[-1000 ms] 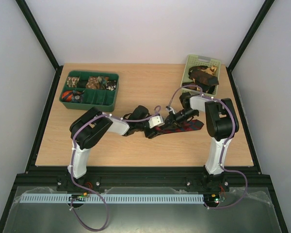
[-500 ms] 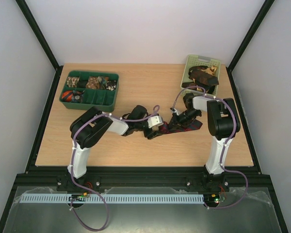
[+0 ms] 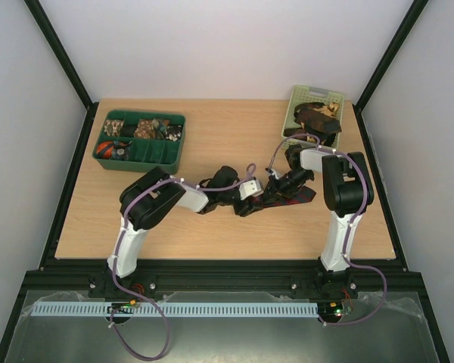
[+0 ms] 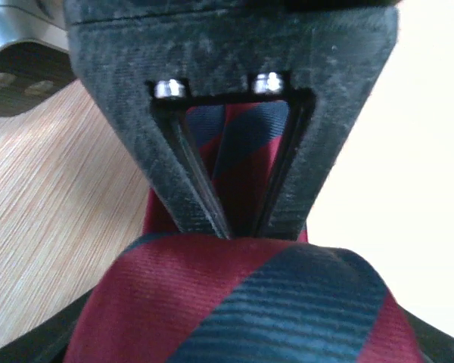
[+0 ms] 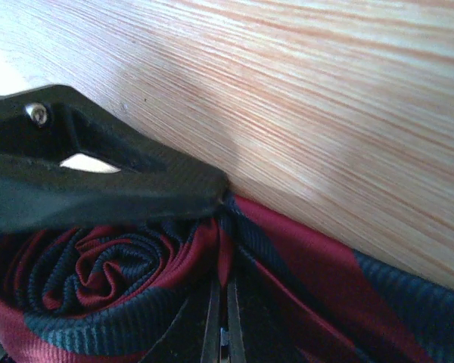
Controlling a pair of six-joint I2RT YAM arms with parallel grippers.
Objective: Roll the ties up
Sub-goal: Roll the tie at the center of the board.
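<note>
Change: left arm (image 3: 155,200) has swung its elbow in toward the striped tie (image 3: 286,198) since a second ago; right gripper (image 5: 221,329) has drawn back slightly.
Table (image 3: 212,231): striped tie lies on it, partly rolled, tail flat.
Dark green tray (image 3: 136,162): well left of and beyond the tie; rolled ties (image 3: 110,149) fill some of its compartments.
Pale green basket (image 3: 315,94): beyond the tie, to its right; dark and brown ties (image 3: 316,118) piled inside.
Left gripper (image 4: 238,227): fingers apart, with the roll between them.
Right gripper: fingers pressed together at the roll's edge, fabric between.
</note>
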